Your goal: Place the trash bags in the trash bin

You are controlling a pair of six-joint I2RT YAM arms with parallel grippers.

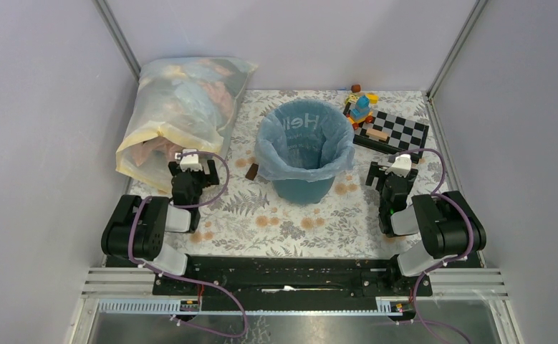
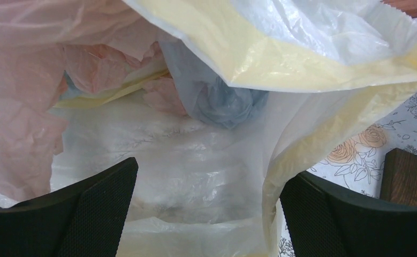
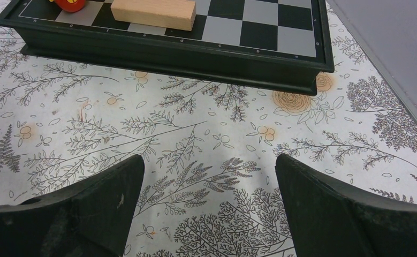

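Note:
The teal-blue trash bin (image 1: 304, 188) stands at the table's middle. The pale-blue trash bag (image 1: 304, 137) with white "Hello" lettering lines it, its rim folded over the bin's edge. My left gripper (image 1: 190, 159) is open at the mouth of the large yellowish bag (image 1: 183, 107); in the left wrist view its jaws (image 2: 209, 184) stand wide apart with the clear plastic (image 2: 195, 160) between them, not gripped. My right gripper (image 1: 396, 166) is open and empty to the right of the bin, over bare tablecloth (image 3: 209, 176).
A black checkerboard (image 1: 394, 130) with a wooden block (image 3: 153, 13) and toy pieces (image 1: 360, 104) lies at the back right. A small brown block (image 1: 252, 171) lies left of the bin, also showing in the left wrist view (image 2: 408, 178). Grey walls enclose the table.

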